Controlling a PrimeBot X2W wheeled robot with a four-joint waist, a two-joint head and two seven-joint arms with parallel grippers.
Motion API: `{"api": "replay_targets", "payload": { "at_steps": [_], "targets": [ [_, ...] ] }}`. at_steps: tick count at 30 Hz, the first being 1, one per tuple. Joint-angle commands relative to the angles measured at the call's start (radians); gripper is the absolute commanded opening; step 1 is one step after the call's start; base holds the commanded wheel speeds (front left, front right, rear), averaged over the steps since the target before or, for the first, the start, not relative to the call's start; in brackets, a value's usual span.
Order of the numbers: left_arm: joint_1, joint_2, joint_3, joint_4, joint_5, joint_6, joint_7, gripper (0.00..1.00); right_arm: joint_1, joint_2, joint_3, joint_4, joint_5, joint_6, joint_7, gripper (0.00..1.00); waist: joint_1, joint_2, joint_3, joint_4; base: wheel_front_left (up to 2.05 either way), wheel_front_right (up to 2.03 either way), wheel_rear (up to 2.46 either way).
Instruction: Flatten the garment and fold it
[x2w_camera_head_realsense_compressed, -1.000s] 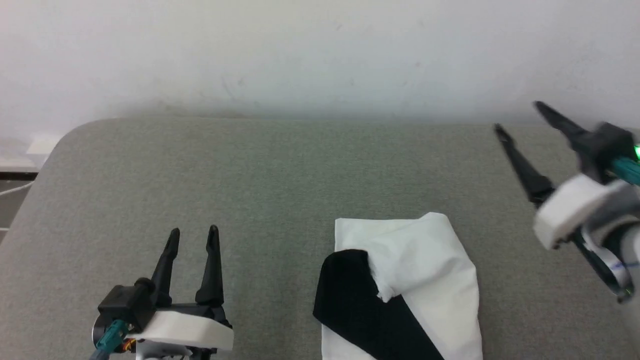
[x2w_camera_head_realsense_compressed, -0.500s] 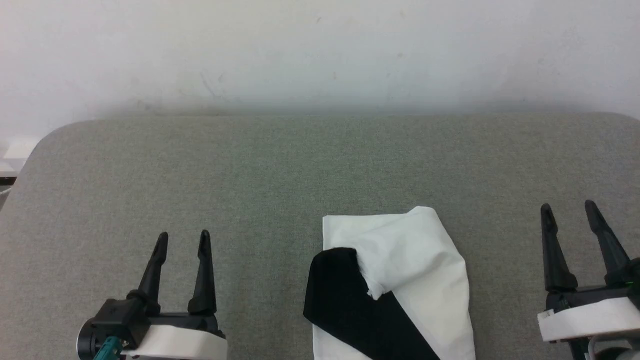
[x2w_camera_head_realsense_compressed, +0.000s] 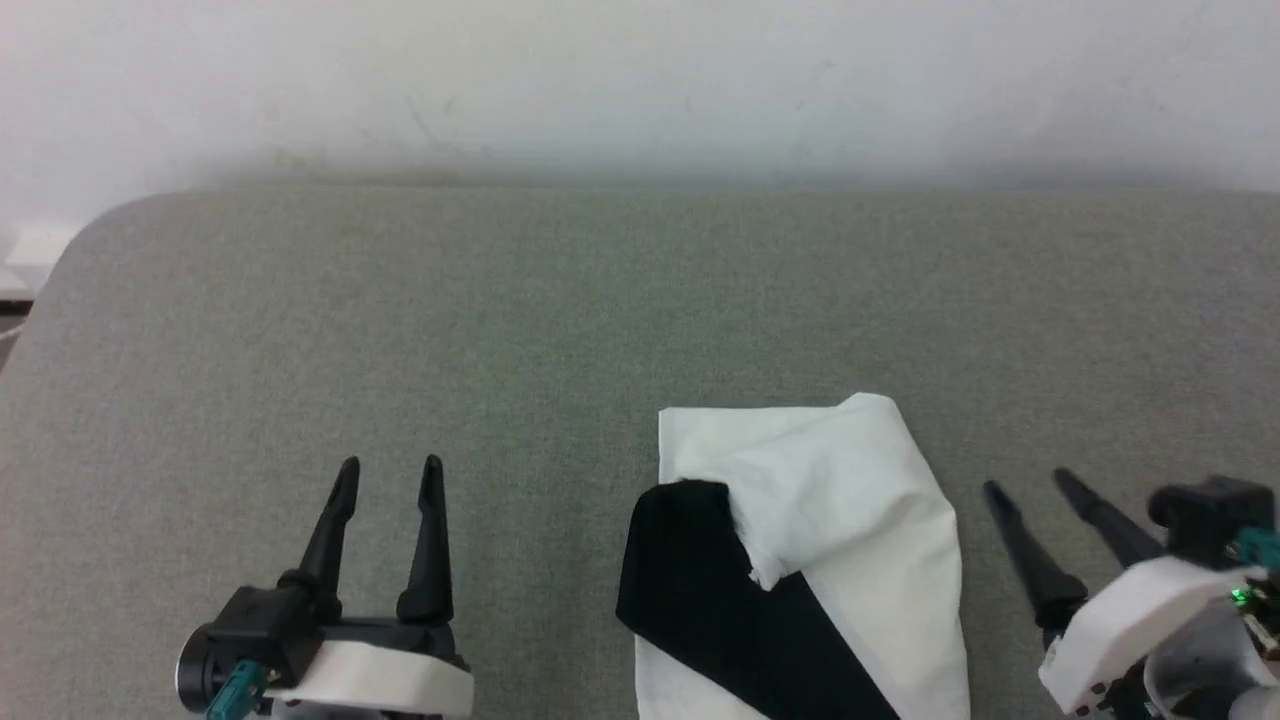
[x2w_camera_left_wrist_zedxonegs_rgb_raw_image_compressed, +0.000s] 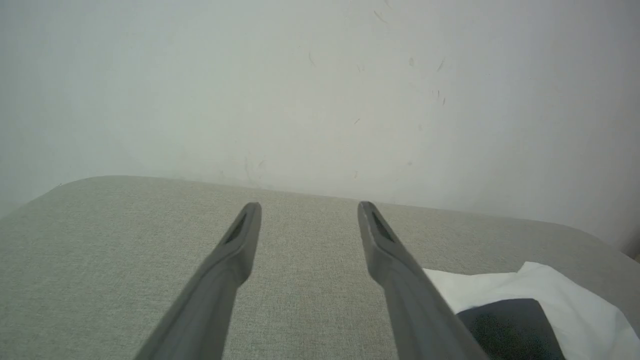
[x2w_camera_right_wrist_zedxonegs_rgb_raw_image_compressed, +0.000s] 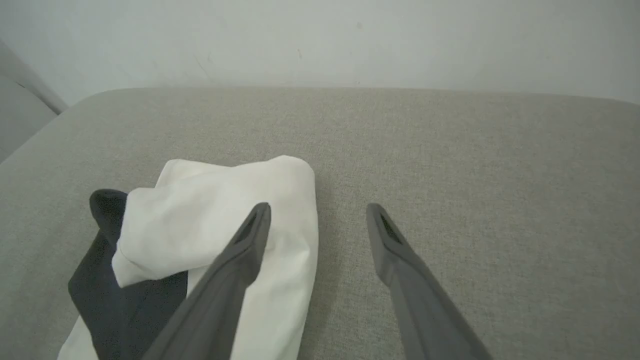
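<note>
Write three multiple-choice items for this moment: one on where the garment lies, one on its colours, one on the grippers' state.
1. On the grey padded surface, the garment lies
A. to the left of both grippers
B. between the left gripper and the right gripper
C. at the surface's far left corner

2. The garment's visible cloth is
A. white and black
B. red and blue
C. all green

3. The grippers are
A. both shut on the garment
B. left shut, right open
C. both open, jaws empty

Key:
1 B, the head view shows a gripper on either side of it.
2 A, a black sleeve crosses the white cloth.
3 C, each wrist view shows the jaws wide apart with no cloth gripped.
</note>
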Motion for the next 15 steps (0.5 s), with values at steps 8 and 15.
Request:
{"api": "replay_targets", "payload": {
  "at_steps": [8,15],
  "targets": [
    [-0.066,-0.001,-0.04,0.034,-0.001,0.0,-0.005,1.0,-0.164,-0.019,0.025,0.159,0.194,-0.001,0.344,1.0,0.0,0.0,0.108,0.066,0.0,0.0,0.0],
    [-0.093,-0.001,-0.062,0.048,-0.011,0.011,-0.005,1.0,-0.246,0.014,0.052,0.322,0.201,-0.001,0.439,1.0,0.0,0.0,0.129,0.116,0.0,0.0,0.0]
  ]
}}
